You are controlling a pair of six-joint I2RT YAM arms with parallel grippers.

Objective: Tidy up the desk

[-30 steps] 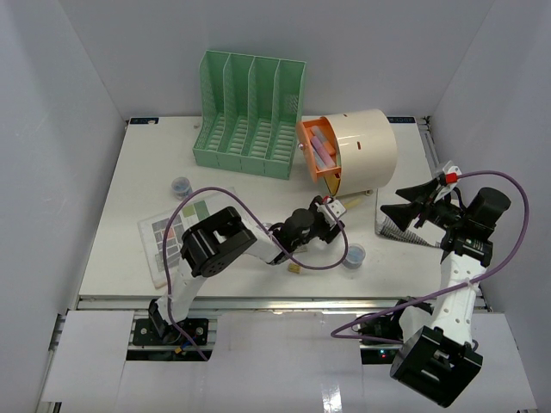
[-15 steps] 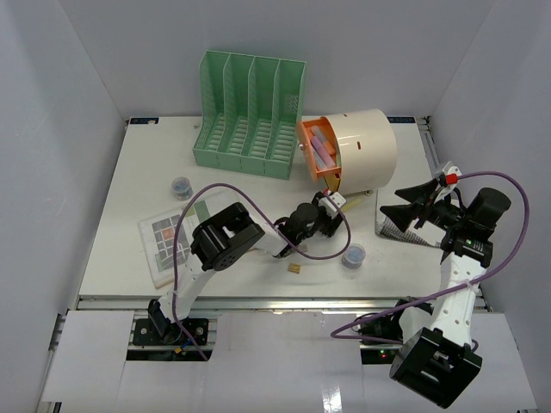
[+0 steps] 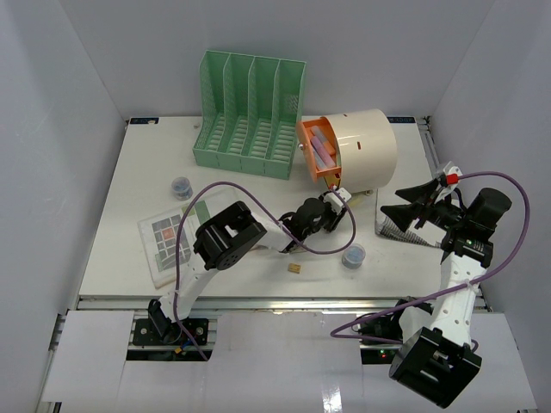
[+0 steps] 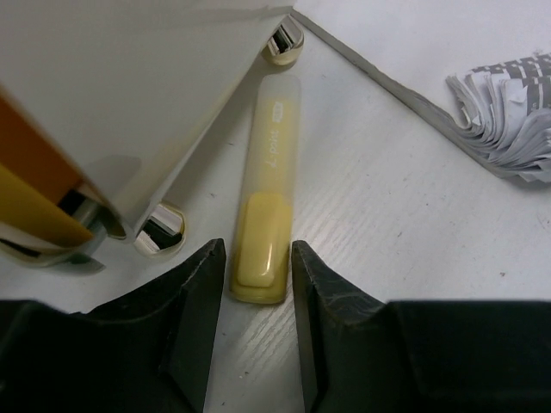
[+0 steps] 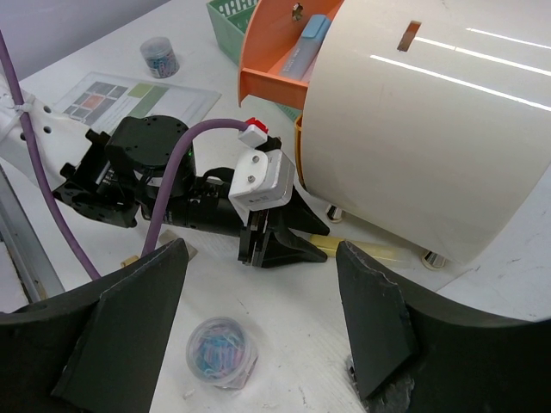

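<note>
The left gripper (image 4: 254, 258) had its jaws part open astride the end of a yellow highlighter (image 4: 267, 172), barely clear of it. The highlighter lay on the desk (image 3: 129, 189) beside the drawer box (image 4: 129, 86). The right gripper (image 5: 258, 267) hung wide open and empty over the desk's right side.

We look down from high above and behind the arm bases, taking in the whole white flat surface (image 3: 129, 181) and the cream cylindrical drawer box (image 3: 366, 148) on it. Our left wrist view sits low and very close, facing under that box's base past the left tool (image 4: 256, 267) to a pale yellow plastic highlighter (image 4: 263, 206). Our right wrist view stands farther from the box, facing its curved side. All three share the box; both wrist views share the highlighter.
</note>
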